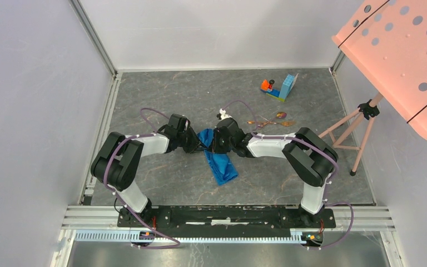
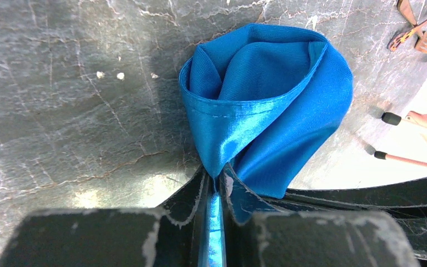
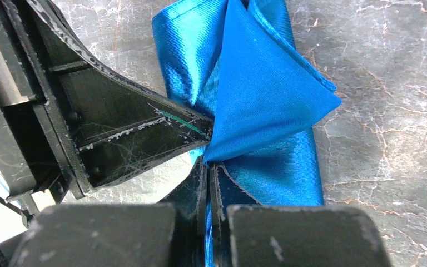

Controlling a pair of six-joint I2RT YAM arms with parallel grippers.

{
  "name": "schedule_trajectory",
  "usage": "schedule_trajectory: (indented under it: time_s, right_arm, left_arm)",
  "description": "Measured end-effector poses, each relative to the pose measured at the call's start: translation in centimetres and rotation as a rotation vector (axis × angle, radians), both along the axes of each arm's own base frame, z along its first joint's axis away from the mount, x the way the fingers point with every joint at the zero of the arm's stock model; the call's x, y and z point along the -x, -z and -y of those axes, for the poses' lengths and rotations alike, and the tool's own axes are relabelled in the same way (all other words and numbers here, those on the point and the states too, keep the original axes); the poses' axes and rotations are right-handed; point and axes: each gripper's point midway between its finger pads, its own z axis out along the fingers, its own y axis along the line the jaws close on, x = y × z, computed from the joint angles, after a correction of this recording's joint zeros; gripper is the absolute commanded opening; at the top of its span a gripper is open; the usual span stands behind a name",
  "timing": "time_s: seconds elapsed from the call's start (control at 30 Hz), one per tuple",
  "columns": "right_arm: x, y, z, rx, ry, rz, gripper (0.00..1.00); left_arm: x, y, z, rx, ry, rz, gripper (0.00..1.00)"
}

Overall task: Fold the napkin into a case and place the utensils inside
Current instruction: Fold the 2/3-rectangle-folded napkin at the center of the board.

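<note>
The bright blue, slightly shiny cloth napkin (image 1: 221,164) is lying as a narrow folded strip in the middle of the grey marbled tabletop (image 1: 161,94), between the two arms, and both are working at its far end. The left pincer (image 2: 217,179) is pinching a fold between nearly closed jaws, so the fabric is billowing into a loose cup beyond the fingertips. The right pincer (image 3: 207,167) is clamping the same end from the other side, its jaws tight on a pointed flap. The two pincers are crowding each other, almost touching, so they may be heading for a collision, or for a tug-of-war that drags the cloth out of its folds. The slick fabric also looks likely to slip or spring open if either grip loosens, undoing the pouch. The thin copper-gold metal utensils (image 1: 269,122) are lying just beyond the right forearm, near the napkin but apart from it, not yet inside anything; both pincers are occupying the very end where they would have to go in. Farther back an orange-and-blue toy block piece (image 1: 278,88) is standing well clear, and a pink perforated panel on a tripod stand (image 1: 361,111) is leaning in at the right side.
</note>
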Motion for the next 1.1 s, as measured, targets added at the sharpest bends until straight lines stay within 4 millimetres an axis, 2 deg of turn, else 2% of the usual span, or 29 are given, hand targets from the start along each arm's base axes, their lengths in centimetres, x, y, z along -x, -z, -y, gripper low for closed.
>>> schedule_trajectory:
  time_s: [0.1, 0.3, 0.53, 0.63, 0.73, 0.9, 0.97, 1.1]
  right_arm:
    - [0.0, 0.2, -0.2, -0.013, 0.007, -0.006, 0.00]
    - [0.4, 0.3, -0.8, -0.062, -0.040, 0.007, 0.23]
    - [1.5, 0.7, -0.8, -0.081, -0.197, 0.088, 0.27]
    - [1.7, 0.6, -0.6, -0.066, -0.267, 0.137, 0.36]
    - [1.9, -0.3, -0.3, -0.054, -0.336, 0.217, 0.48]
    - [2.0, -3.0, -0.3, -0.079, -0.414, 0.317, 0.69]
    - [1.8, -4.0, -0.2, -0.091, -0.423, 0.337, 0.72]
    - [0.7, -5.2, 0.8, -0.100, -0.395, 0.340, 0.79]
  left_arm:
    - [0.0, 0.0, 0.0, 0.000, 0.000, 0.000, 0.14]
    - [0.0, 0.0, -0.1, -0.008, 0.012, 0.010, 0.19]
    - [0.6, -0.3, -0.5, -0.023, 0.015, 0.009, 0.26]
    - [1.1, -0.9, -1.1, -0.034, 0.016, 0.017, 0.30]
    - [1.2, -2.2, -1.8, -0.043, 0.015, 0.044, 0.32]
    - [1.1, -4.0, -2.7, -0.048, 0.010, 0.090, 0.33]
    - [1.2, -4.2, -3.0, -0.053, 0.007, 0.092, 0.35]
    - [1.9, -4.2, -3.4, -0.070, 0.019, 0.080, 0.46]
